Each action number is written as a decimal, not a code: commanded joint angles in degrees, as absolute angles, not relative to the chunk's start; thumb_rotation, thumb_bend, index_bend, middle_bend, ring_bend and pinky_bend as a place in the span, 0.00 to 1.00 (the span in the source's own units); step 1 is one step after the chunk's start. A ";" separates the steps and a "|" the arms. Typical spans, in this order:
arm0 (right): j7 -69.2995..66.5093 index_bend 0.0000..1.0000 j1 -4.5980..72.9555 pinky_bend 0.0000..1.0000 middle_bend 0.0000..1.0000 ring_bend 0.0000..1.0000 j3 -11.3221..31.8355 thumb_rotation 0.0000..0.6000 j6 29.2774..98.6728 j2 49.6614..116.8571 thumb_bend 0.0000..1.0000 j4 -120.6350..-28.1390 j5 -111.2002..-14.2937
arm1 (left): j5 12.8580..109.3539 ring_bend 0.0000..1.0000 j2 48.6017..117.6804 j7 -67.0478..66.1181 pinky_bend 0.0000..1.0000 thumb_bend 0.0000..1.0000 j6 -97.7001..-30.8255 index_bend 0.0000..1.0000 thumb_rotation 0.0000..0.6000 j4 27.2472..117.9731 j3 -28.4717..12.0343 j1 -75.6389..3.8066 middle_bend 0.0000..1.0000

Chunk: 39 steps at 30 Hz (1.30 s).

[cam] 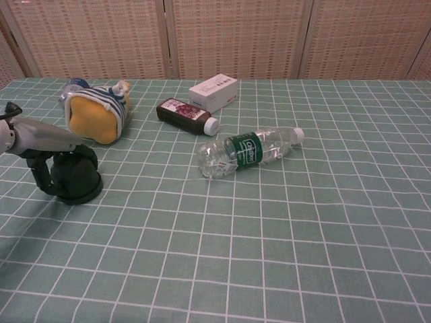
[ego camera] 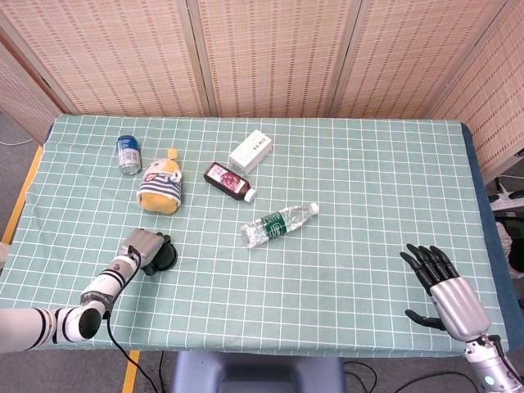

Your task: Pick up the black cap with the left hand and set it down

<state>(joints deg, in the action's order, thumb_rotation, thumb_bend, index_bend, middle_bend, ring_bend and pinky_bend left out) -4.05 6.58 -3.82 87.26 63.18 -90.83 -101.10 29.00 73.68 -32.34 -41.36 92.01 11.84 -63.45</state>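
Observation:
The black cap [cam: 75, 180] stands on the checked tablecloth at the left, with its wide rim on the cloth. In the head view the cap [ego camera: 166, 258] shows only partly under my left hand [ego camera: 141, 249]. My left hand [cam: 46, 142] lies over the cap's top, with fingers curled down around it [cam: 39, 176]. Whether the cap is off the cloth I cannot tell; it looks to be resting on it. My right hand [ego camera: 444, 291] hovers at the table's near right corner, fingers spread, holding nothing.
A yellow striped plush toy [ego camera: 161, 186] lies just behind the cap, with a blue can [ego camera: 128, 154] further back. A dark brown bottle [ego camera: 228, 181], a white box [ego camera: 250, 151] and a lying clear water bottle [ego camera: 278, 223] occupy the middle.

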 commanded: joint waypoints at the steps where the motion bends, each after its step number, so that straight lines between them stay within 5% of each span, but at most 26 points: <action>1: -4.10 0.00 6.56 0.00 0.00 0.00 -3.80 1.00 87.30 63.15 0.00 -90.88 -101.10 | 32.52 0.54 73.65 -29.70 0.40 0.46 -43.65 0.85 1.00 92.37 10.33 -61.28 0.76; 6: -3.87 0.00 6.66 0.00 0.00 0.00 -3.86 1.00 86.91 63.29 0.00 -90.86 -101.10 | 38.50 0.63 72.26 -24.34 0.48 0.54 -44.68 0.94 1.00 92.87 7.93 -58.04 0.85; 17: -3.73 0.00 6.56 0.00 0.00 0.00 -3.81 1.00 87.01 63.31 0.00 -90.92 -101.09 | 50.08 0.65 68.97 -9.18 0.50 0.57 -45.85 0.97 1.00 93.63 2.01 -50.94 0.88; 22: -3.66 0.00 6.64 0.00 0.00 0.00 -3.76 1.00 86.83 63.33 0.00 -90.88 -101.02 | 60.26 0.65 68.51 16.20 0.50 0.57 -50.42 0.97 1.00 94.60 -6.13 -43.30 0.89; 27: -3.35 0.00 6.69 0.00 0.00 0.00 -3.92 1.00 86.53 63.49 0.00 -90.88 -101.19 | 74.35 0.65 67.50 59.50 0.47 0.57 -51.11 0.97 1.00 93.03 -13.07 -37.40 0.89; 33: -3.30 0.00 6.51 0.00 0.00 0.00 -3.93 1.00 87.00 63.36 0.00 -91.11 -101.39 | 83.02 0.65 66.60 77.82 0.47 0.57 -51.85 0.97 1.00 87.85 -12.65 -36.68 0.89; 39: -3.43 0.00 6.56 0.00 0.00 0.00 -4.04 1.00 86.86 63.32 0.00 -91.15 -101.54 | 88.02 0.65 66.91 74.61 0.48 0.57 -50.62 0.97 1.00 83.91 -8.83 -37.87 0.89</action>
<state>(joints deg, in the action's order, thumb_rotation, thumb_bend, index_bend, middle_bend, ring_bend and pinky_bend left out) -3.43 6.56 -4.04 86.86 63.32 -91.15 -101.54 80.03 67.43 76.11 -50.43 88.57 -9.25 -39.53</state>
